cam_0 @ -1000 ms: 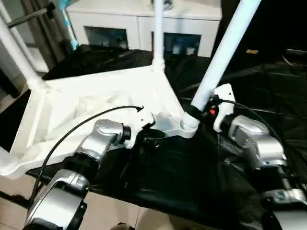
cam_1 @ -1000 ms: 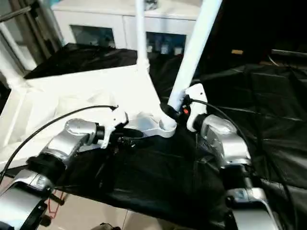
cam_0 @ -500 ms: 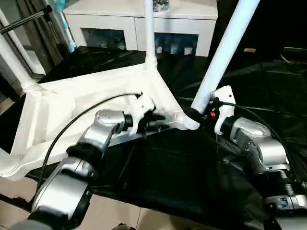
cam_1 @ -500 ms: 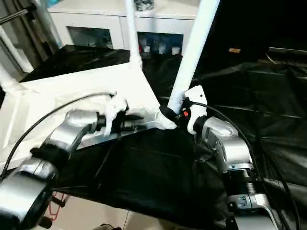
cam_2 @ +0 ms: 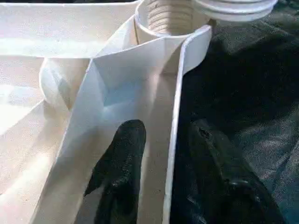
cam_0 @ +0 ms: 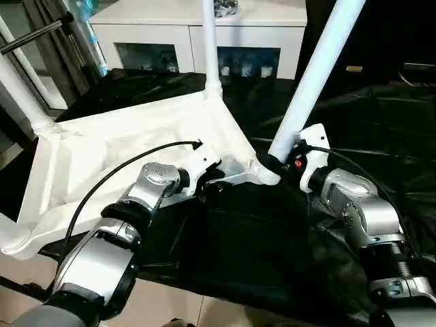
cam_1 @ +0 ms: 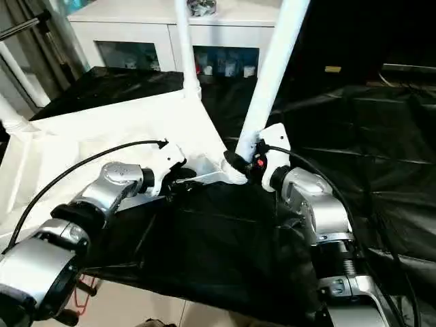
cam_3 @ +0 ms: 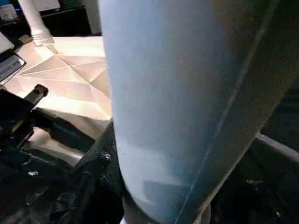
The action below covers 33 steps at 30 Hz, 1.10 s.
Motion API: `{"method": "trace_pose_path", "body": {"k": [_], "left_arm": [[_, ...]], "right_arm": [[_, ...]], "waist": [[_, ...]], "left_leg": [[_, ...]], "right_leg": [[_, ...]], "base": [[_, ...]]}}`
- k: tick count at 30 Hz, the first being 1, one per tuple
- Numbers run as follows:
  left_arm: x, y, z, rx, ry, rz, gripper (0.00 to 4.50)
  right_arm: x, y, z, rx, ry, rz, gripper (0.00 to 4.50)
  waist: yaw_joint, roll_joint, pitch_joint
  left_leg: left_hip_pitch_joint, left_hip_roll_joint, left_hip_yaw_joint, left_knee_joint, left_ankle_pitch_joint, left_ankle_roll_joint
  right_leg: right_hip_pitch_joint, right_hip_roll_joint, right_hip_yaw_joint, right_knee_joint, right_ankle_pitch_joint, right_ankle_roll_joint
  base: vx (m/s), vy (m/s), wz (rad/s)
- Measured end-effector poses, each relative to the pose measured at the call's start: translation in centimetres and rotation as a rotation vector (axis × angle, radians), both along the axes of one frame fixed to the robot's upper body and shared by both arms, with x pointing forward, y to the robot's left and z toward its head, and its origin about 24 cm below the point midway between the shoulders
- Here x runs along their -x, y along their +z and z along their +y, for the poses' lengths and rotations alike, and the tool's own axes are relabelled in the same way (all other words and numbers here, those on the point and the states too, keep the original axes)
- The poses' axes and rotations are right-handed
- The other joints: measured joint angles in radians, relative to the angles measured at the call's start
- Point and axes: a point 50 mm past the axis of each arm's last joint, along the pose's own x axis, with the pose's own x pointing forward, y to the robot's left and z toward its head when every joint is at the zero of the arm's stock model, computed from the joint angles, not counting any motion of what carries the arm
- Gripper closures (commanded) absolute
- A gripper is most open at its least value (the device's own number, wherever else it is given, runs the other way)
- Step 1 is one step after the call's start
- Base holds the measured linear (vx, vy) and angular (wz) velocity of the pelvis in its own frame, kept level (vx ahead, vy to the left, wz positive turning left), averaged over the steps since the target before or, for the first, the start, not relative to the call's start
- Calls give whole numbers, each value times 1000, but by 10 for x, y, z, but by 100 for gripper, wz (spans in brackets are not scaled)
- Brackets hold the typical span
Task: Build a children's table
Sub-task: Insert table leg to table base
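- Tabletop (cam_0: pixel 102 146): white, upside down w/ ribbed underside up, lying tilted on the table (cam_0: pixel 381 109), which is draped in black sheeting. Takes up the left-centre of the scene; its near edge overhangs toward the robot.
- Far-left leg (cam_0: pixel 17 88): white tube rising from the tabletop's left back corner socket, leaning out to the left.
- Left pincer (cam_2: pixel 166 154): at the tabletop's near rim, just left of the near-right corner socket (cam_0: pixel 264 174). Fingers (cam_2: pixel 121 163) straddle the thin rim wall, one inside on the white underside, the other outside over the black sheet. Still closing, not yet clamped on that rim.
- Middle leg (cam_0: pixel 210 41): upright in the far corner socket, behind the left pincer, well apart from both pincers.
- Right leg (cam_0: pixel 313 75): thick white tube leaning up and right, not seated in the near-right corner socket; threads at its base visible in the left wrist view.
- Right pincer (cam_0: pixel 283 163): at the base of that leg, just above the socket, black fingers closed round the tube.
- White cabinet (cam_0: pixel 197 34) w/ glass doors stands behind the table.
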Motion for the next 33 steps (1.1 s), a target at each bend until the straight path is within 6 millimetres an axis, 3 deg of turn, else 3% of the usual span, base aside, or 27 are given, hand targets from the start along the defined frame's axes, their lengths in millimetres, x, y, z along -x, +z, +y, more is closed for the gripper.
{"method": "trace_pose_path", "body": {"k": [4,8,9,12,17,23,33], "left_arm": [[0,0,2,-5,-17,8,348],[1,0,3,-13,-37,11,357],[1,0,3,-15,-45,13,386],[2,1,5,-24,-66,14,390],[6,1,8,-16,-157,68,445],[13,1,10,2,-252,139,449],[19,-2,14,2,-272,131,450]], "right_arm": [[0,0,0,1,1,-2,261],[-1,2,0,7,12,-12,261],[-1,3,0,9,13,-16,261],[-1,3,1,11,23,-15,261],[0,2,3,26,75,-7,261],[4,0,4,53,174,35,261],[9,0,7,84,236,53,261]], "waist": [[-1,0,0],[-3,0,0],[-2,0,0],[-2,0,0],[4,0,0],[22,0,0],[24,2,-1]], "left_leg": [[0,0,0,0,0,0],[0,0,0,0,0,0],[0,0,0,0,0,0],[0,0,0,0,0,0],[0,0,0,0,0,0],[0,0,0,0,0,0],[1,0,1,0,0,0]], "right_leg": [[0,0,0,0,0,0],[0,0,0,0,0,0],[0,0,0,0,0,0],[0,0,0,0,0,0],[0,0,0,0,0,0],[0,0,0,0,0,0],[0,0,0,1,0,0]], "base": [[0,0,0],[0,0,0],[0,0,0],[0,0,0],[0,0,0],[0,0,0],[0,0,0]]}}
